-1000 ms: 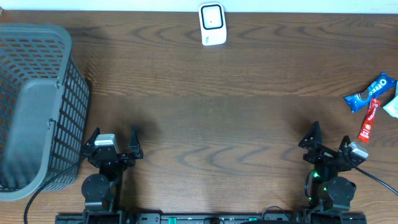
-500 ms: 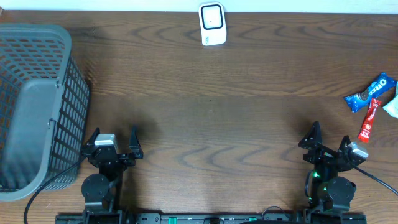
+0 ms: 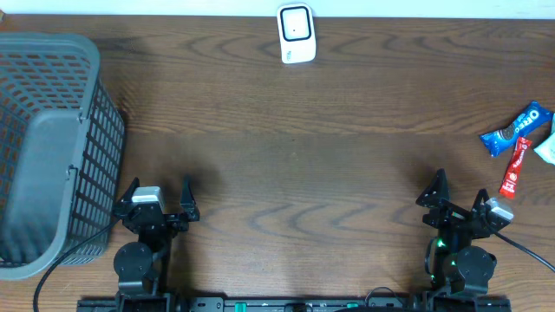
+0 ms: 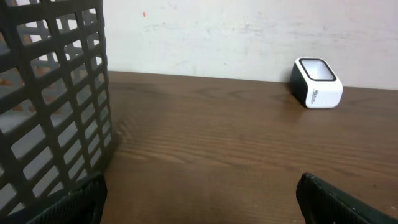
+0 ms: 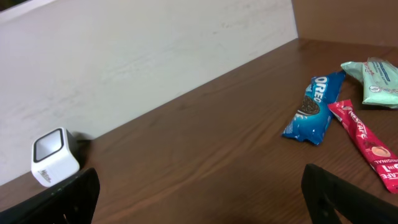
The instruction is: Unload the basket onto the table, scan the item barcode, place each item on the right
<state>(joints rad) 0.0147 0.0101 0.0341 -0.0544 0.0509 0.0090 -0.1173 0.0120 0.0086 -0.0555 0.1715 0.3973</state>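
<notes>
The white barcode scanner stands at the table's far edge, also seen in the left wrist view and the right wrist view. At the right edge lie a blue Oreo pack, a red coffee stick and a pale green packet. My left gripper rests open near the front left, holding nothing. My right gripper is open and holds nothing at the front right, just left of the red stick.
A tall grey mesh basket fills the left side, close beside my left gripper. A pale wall borders the table's far edge behind the scanner. Bare brown wood stretches between the two arms.
</notes>
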